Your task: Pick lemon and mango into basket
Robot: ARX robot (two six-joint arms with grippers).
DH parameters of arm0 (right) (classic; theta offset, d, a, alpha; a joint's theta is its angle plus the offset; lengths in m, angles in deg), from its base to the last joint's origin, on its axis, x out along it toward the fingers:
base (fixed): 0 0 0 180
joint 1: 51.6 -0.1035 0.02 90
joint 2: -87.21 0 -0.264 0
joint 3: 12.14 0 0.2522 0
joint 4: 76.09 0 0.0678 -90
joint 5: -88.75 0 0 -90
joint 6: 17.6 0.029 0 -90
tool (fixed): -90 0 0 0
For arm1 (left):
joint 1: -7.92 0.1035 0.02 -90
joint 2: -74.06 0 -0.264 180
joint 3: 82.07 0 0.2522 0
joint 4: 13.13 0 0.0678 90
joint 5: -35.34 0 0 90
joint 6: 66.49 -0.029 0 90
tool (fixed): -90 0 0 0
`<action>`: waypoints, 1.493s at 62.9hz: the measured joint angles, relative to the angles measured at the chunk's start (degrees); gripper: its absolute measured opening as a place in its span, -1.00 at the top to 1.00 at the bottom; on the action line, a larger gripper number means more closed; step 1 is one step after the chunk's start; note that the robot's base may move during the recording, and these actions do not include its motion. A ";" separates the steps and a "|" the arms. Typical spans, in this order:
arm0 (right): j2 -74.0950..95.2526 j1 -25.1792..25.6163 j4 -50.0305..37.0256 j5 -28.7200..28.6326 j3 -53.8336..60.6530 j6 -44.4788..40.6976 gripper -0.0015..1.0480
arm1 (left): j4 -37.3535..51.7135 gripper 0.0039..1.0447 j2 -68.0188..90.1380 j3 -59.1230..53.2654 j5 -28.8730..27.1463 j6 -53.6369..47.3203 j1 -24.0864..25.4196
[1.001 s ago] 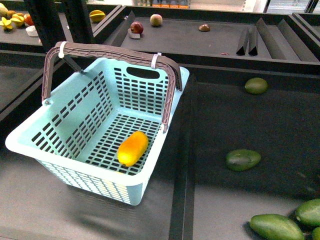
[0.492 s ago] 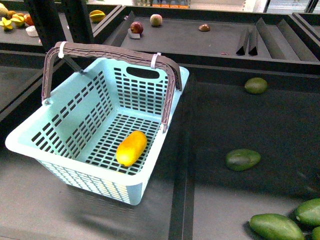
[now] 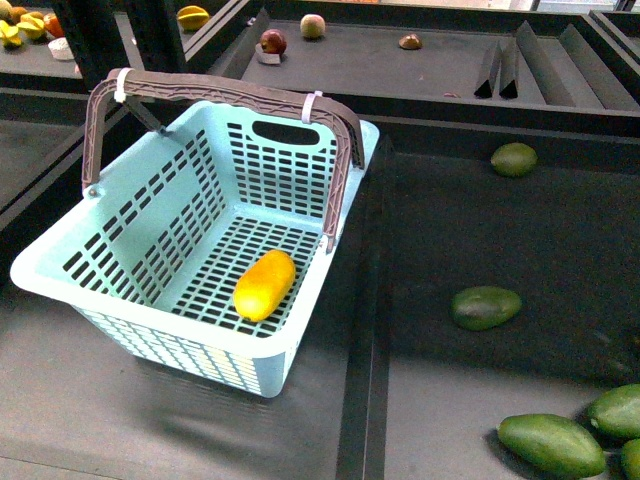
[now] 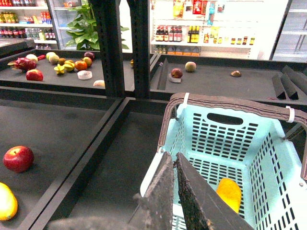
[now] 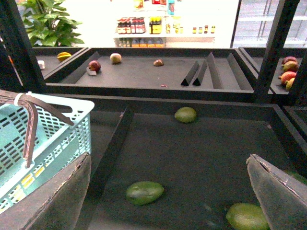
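Mango's in the basket, lemon yet to come!
Mango [image 3: 264, 285] looks smooth, slippery: grip mid-body. Left gripper [image 4: 175, 160] jaws closed, empty; right gripper [image 5: 168, 191] jaws spread wide.

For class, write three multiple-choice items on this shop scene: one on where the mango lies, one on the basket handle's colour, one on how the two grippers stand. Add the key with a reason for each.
1. Where is the mango?
A. On the slotted floor of the basket
B. On the dark shelf beside the green fruit
C. Between a gripper's fingers

2. What colour is the basket handle?
A. Teal
B. Brown
C. White

3. How do the grippers stand?
A. Both open
B. Left gripper shut, right gripper open
C. Left open, right shut

Key: 1 A, it rests inside on the base; 2 B, brown bar with white ties; 3 B, left fingers meet, right fingers stand wide apart.
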 joint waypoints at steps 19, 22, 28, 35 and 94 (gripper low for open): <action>0.00 0.00 0.00 0.00 0.00 0.00 -0.83 | -7.65 0.94 -7.74 0.00 0.00 0.00 0.00; 0.00 0.00 0.00 0.00 0.00 0.00 -0.83 | -8.59 0.94 -8.70 0.00 0.00 0.00 0.02; 0.00 0.00 0.00 0.00 0.00 0.00 -0.83 | -10.32 0.94 -10.40 0.00 0.00 0.00 0.02; 0.00 0.00 0.00 0.00 0.00 0.00 -0.83 | -17.44 0.94 -15.76 0.00 0.02 -0.02 0.02; 0.00 0.00 0.00 0.00 0.00 0.00 -0.83 | -21.31 -0.31 -21.05 0.00 0.00 -0.02 0.02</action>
